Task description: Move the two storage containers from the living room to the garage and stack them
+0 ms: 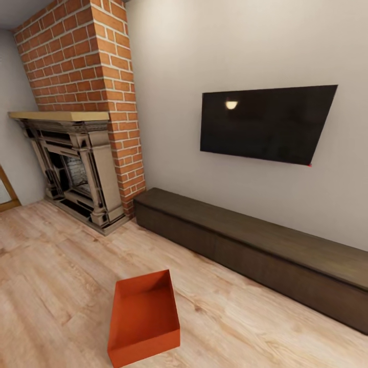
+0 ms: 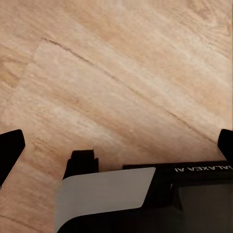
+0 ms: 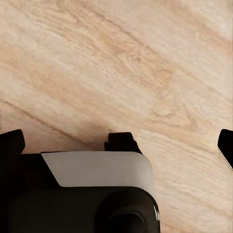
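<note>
One orange-red rectangular lidless bin [image 1: 144, 319], thin-walled and slightly flared, resting upright on the light wood plank floor [image 1: 46, 286], near and a little left of centre in the head view, open side up and nothing inside. Well apart from the long low dark wood cabinet [image 1: 255, 245] running along the far right wall, so likely reachable from every side. Beyond that, farther off: a black wall-mounted TV [image 1: 266, 125] above the cabinet, a red brick chimney [image 1: 87, 56] with a pale stone fireplace [image 1: 76, 174] at far left.

Left gripper [image 2: 119, 145] spread wide, dark fingertips [image 2: 10, 145] at opposite edges of its wrist view, nothing between them but bare planks. Right gripper [image 3: 119, 143] likewise spread and empty, aimed down at the planks. Both probably carried open and low in readiness for a two-sided grasp on the bin's walls. Task judged barely begun: bin not yet lifted, garage nowhere near.
</note>
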Motion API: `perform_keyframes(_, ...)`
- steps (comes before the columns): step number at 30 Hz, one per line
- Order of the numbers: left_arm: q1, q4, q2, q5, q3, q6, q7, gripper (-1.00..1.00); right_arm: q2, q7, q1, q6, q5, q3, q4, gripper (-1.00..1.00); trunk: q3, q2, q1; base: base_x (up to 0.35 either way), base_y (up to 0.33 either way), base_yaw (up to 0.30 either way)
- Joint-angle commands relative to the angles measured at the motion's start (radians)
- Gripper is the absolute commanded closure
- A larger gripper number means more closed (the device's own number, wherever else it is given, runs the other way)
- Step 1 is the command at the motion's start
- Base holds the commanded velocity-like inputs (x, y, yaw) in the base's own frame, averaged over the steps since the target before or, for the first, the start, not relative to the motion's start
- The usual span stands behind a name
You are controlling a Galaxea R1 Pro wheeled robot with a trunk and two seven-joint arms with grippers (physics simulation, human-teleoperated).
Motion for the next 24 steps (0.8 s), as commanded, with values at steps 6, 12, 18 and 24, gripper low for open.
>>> perform_keyframes(6,-0.001,0.000,0.001,0.010,-0.008,0.003,-0.003,-1.00,0.001,-0.001,-0.001,-0.006,-0.009,0.008,0.003,-1.00,-0.001,0.000,0.001,0.220,0.000,0.067)
perform_keyframes(12,-0.001,0.000,0.002,0.010,-0.008,0.002,-0.003,-1.00,0.001,-0.001,-0.001,-0.007,-0.009,0.008,0.003,-1.00,-0.001,0.000,0.001,0.048,0.000,0.244)
perform_keyframes(18,-0.001,0.000,0.002,0.010,-0.008,0.002,-0.003,-1.00,0.001,-0.001,-0.001,-0.007,-0.009,0.008,0.003,-1.00,-0.001,0.000,0.001,0.001,0.000,0.269)
perform_keyframes(24,-0.001,0.000,0.002,0.010,-0.008,0.002,-0.003,-1.00,0.001,-0.001,-0.001,-0.007,-0.009,0.008,0.003,-1.00,-0.001,0.000,0.001,0.000,0.000,0.270)
